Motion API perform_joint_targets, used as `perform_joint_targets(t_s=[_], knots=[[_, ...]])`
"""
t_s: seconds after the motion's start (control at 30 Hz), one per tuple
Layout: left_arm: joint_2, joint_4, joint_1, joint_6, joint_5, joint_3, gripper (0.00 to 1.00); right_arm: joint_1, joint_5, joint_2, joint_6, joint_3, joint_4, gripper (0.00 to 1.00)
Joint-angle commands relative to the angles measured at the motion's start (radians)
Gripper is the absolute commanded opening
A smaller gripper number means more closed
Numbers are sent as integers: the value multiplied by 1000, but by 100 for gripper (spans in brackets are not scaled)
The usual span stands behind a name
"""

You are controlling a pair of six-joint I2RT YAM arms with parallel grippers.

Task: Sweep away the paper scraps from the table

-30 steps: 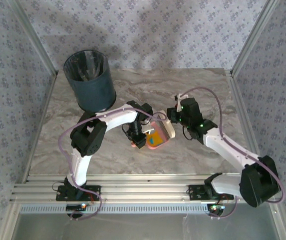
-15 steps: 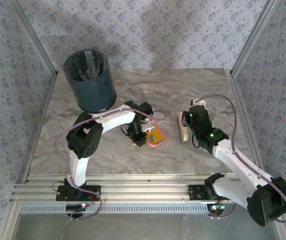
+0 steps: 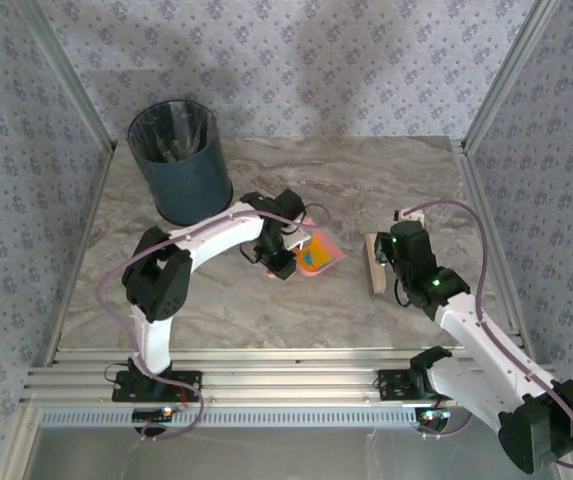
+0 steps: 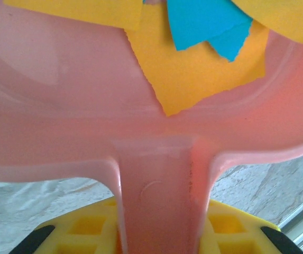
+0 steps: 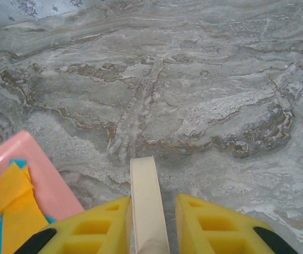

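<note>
My left gripper [image 3: 284,256] is shut on the handle of the pink dustpan [image 3: 320,251] near the table's middle. In the left wrist view the handle [image 4: 159,196] runs down between my yellow fingers [image 4: 82,233]. The paper scraps, orange [image 4: 204,74] and teal-blue [image 4: 199,21], lie in the pan [image 4: 51,111]. To the right, my right gripper [image 3: 386,262] is shut on a cream brush [image 3: 373,263]. The right wrist view shows the brush [image 5: 145,193] held above the marble table [image 5: 204,95], with the pan's corner [image 5: 35,169] and scraps [image 5: 3,196] at lower left.
A dark blue bin [image 3: 181,160] stands at the back left of the table [image 3: 396,180]. Aluminium rails [image 3: 266,375] run along the near edge, and patterned walls close in both sides and the back.
My right arm has drawn the brush away to the right, leaving a gap to the dustpan. The left gripper has shifted the loaded dustpan slightly toward the back.
</note>
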Motion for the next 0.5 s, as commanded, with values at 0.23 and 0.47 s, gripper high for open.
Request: perform_joint_targets(t_s=[0.23, 0.47], knots=[[-76, -54, 54, -41, 71, 146, 0, -11, -61, -25, 28, -13, 39, 0], [-66, -110, 95, -55, 93, 278, 0, -19, -115, -33, 36, -20, 52, 0]])
